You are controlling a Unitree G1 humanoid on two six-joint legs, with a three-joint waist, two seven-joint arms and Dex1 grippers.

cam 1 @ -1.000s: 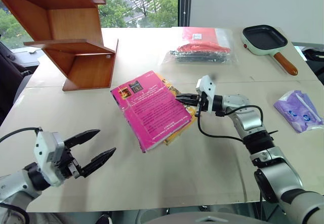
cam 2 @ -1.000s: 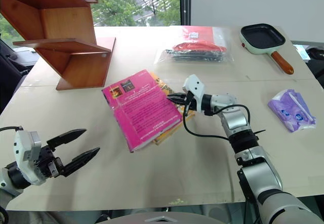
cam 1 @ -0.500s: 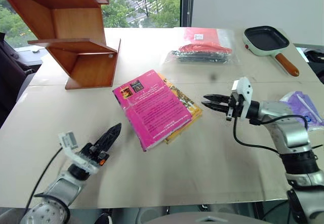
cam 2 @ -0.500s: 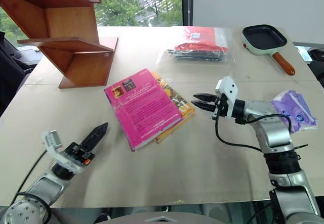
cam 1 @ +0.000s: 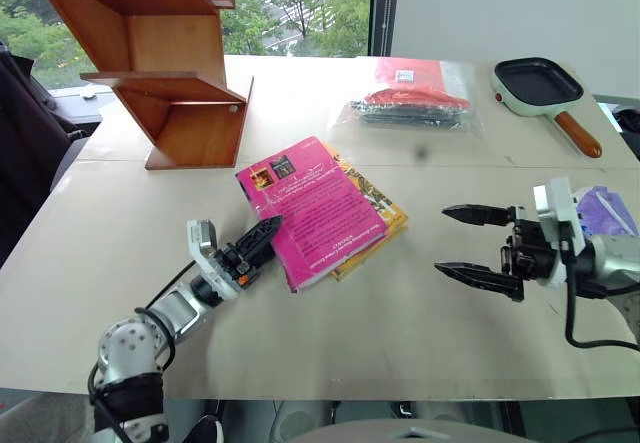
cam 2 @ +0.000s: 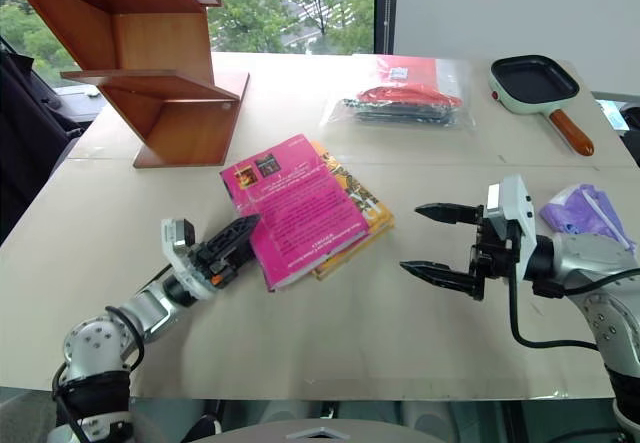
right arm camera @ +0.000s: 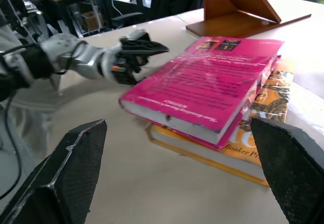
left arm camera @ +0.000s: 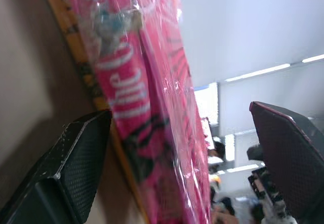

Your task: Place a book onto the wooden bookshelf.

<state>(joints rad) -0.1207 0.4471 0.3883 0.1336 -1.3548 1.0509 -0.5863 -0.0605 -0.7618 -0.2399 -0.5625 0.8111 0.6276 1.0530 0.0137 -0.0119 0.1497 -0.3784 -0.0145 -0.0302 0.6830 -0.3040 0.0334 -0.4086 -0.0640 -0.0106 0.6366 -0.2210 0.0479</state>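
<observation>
Fingers on the right gripper [cam 1: 478, 245] are spread wide with nothing between them, hovering over bare worktop [cam 1: 400, 313] well to the right of the books. Left gripper [cam 1: 255, 246] has its fingers apart too, and the wrist view shows the pink cover's edge sitting right in the gap, with neither finger pressed against it from what I can see. So the magenta-pink book [cam 1: 316, 209] is lying flat on top of a yellow-orange paperback [cam 1: 378, 211], roughly mid-worktop, and the left fingertips are right at its near-left edge. Wooden bookshelf [cam 1: 165, 58] sits at the far left corner, well apart from the book. Further back there's a clear bag of red stuff [cam 1: 412, 103], a black frying pan [cam 1: 545, 88] and a purple packet [cam 1: 607, 209] off to the right.
</observation>
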